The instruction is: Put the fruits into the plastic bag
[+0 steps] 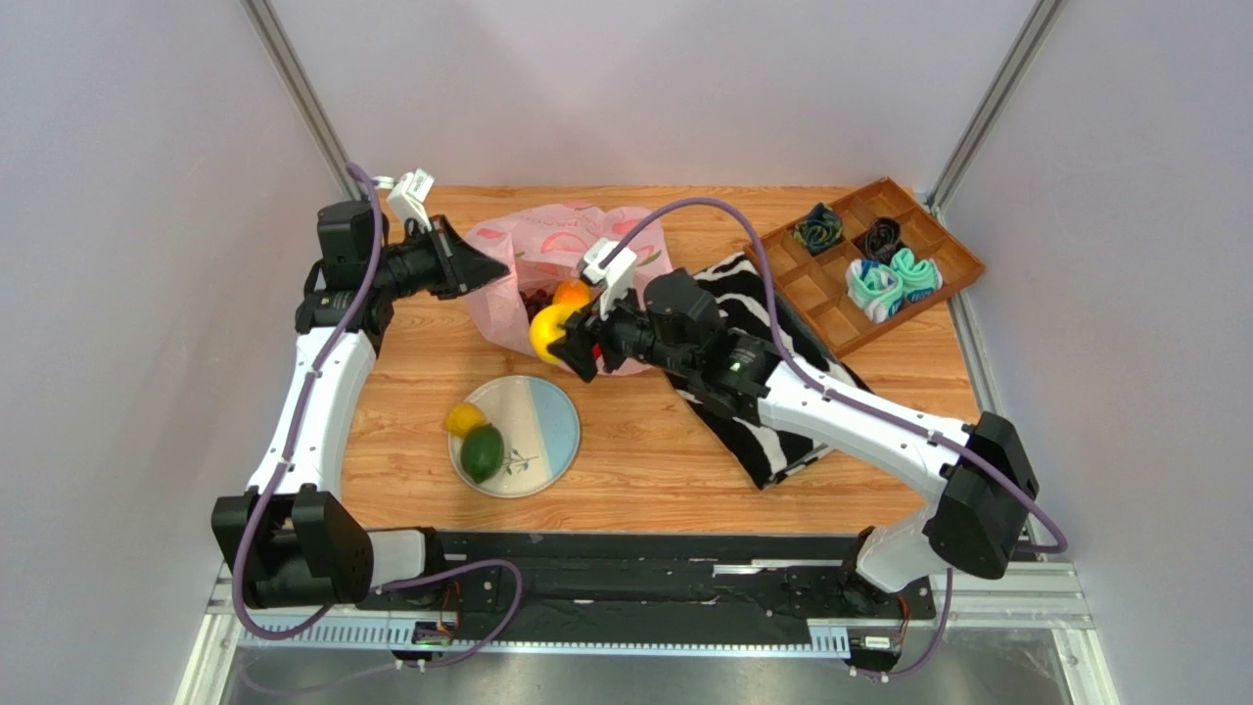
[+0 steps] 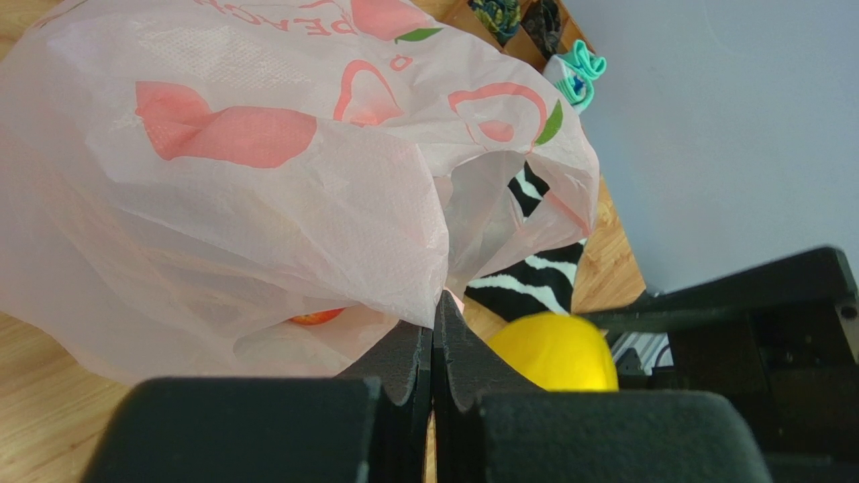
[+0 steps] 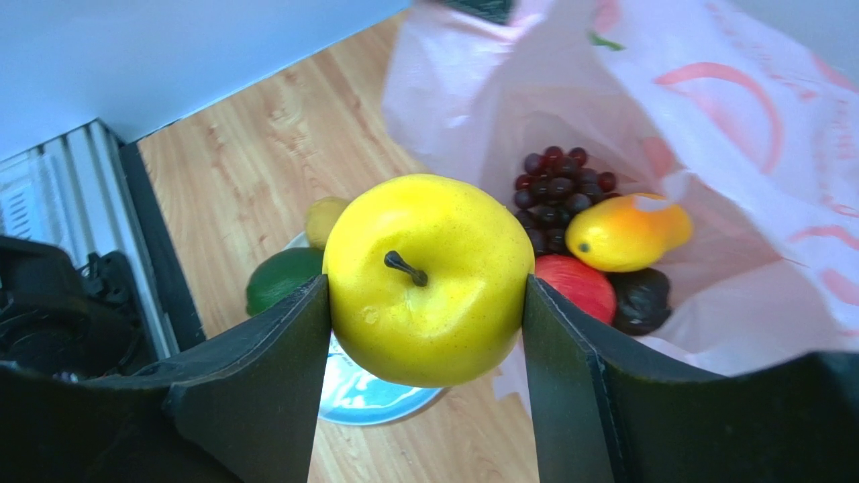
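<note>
Right wrist: right fingers (image 3: 272, 382) clamp yellow fruit (image 3: 428, 277); left fingers (image 2: 403, 367) pinch open bag (image 2: 252, 201) rim.

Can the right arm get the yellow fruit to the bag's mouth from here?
Likely yes: the left tool holds the plastic bag open by its rim, and the mouth faces the right tool and yellow fruit, nothing between.
</note>
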Tool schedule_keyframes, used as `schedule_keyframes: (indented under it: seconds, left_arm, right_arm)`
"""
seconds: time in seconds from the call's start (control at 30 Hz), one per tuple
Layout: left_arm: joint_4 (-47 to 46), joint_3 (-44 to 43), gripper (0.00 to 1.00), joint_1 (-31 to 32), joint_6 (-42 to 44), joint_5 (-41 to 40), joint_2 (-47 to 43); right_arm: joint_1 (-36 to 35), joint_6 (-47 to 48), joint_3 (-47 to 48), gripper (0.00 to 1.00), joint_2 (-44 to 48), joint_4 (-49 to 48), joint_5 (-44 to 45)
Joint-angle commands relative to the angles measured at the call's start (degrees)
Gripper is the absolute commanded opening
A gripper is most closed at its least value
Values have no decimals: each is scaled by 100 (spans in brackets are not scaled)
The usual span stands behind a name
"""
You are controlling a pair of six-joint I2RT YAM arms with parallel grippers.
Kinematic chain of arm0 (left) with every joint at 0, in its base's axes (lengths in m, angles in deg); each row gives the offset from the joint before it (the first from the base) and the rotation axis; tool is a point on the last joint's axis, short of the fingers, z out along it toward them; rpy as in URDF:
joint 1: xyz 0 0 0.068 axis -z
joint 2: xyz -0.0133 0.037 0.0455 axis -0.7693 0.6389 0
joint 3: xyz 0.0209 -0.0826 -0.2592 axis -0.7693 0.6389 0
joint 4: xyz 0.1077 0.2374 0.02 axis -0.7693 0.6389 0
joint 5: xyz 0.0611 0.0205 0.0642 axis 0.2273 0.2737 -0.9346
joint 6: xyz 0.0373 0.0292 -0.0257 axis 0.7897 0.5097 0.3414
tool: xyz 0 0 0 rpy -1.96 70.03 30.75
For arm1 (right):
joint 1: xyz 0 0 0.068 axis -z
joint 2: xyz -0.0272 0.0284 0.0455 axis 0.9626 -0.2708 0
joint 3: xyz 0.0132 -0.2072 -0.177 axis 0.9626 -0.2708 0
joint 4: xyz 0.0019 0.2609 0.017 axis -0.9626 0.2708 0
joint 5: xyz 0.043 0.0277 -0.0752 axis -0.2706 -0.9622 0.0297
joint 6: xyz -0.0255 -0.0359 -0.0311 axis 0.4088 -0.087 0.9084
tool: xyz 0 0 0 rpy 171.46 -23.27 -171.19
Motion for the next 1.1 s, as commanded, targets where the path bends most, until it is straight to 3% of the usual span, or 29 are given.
schedule_keyframes:
  seconds: [0.0, 0.17, 0.3, 0.53, 0.9, 1.07]
  left_arm:
    - [-88, -120, 0, 10, 62, 13, -20]
    - [-88, -120, 0, 10, 54, 4, -20]
    - [-88, -111, 0, 10, 62, -5, -2]
    - [-70, -120, 0, 19, 71, 4, -2]
    - [-79, -120, 0, 10, 62, 13, 7]
    - [-79, -120, 0, 19, 45, 31, 24]
  right_arm:
    - [461, -313, -168, 29, 281, -337, 27]
    - [796, -288, 244, 28, -139, 215, 579]
    - [796, -323, 842, 27, -1043, 437, 1011]
    - [787, -726, 1783, 24, -2152, 472, 705]
    - [541, -903, 2468, 25, -2970, 726, 265]
    - [497, -929, 2697, 33, -3199, 964, 308]
